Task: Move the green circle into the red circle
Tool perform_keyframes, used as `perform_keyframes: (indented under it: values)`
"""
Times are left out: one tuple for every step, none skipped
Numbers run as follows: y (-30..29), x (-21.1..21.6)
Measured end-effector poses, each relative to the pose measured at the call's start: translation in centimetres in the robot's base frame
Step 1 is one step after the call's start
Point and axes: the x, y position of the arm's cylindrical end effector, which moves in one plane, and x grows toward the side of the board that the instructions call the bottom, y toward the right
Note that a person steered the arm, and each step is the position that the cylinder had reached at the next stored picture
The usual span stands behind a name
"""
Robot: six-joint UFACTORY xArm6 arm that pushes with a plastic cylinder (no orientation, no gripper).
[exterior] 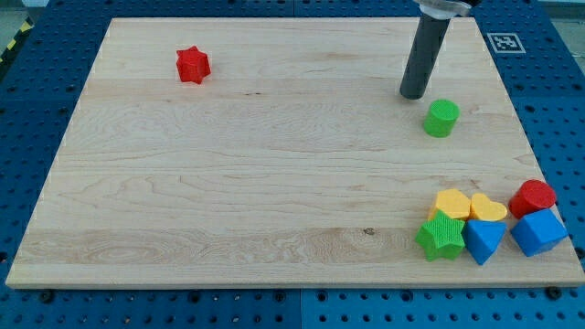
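The green circle (441, 118) is a short green cylinder at the view's right, upper half of the wooden board (256, 183). The red circle (533, 197) is a red cylinder near the board's right edge, lower down, in a cluster of blocks. My tip (413, 95) is the lower end of the dark rod, just up and to the left of the green circle, with a small gap between them. The red circle lies well below and to the right of the green circle.
Beside the red circle sit a blue block (538, 231), a yellow heart (488, 210), a yellow block (452, 203), a blue block (483, 240) and a green star (441, 237). A red star (193, 65) lies at the upper left.
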Motion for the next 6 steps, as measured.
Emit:
perform_keyframes:
  values:
    - [3.1,5.2]
    - [6.1,9.1]
    - [5.5,9.3]
    - [4.7,8.7]
    - [6.7,7.3]
    - [7.4,9.2]
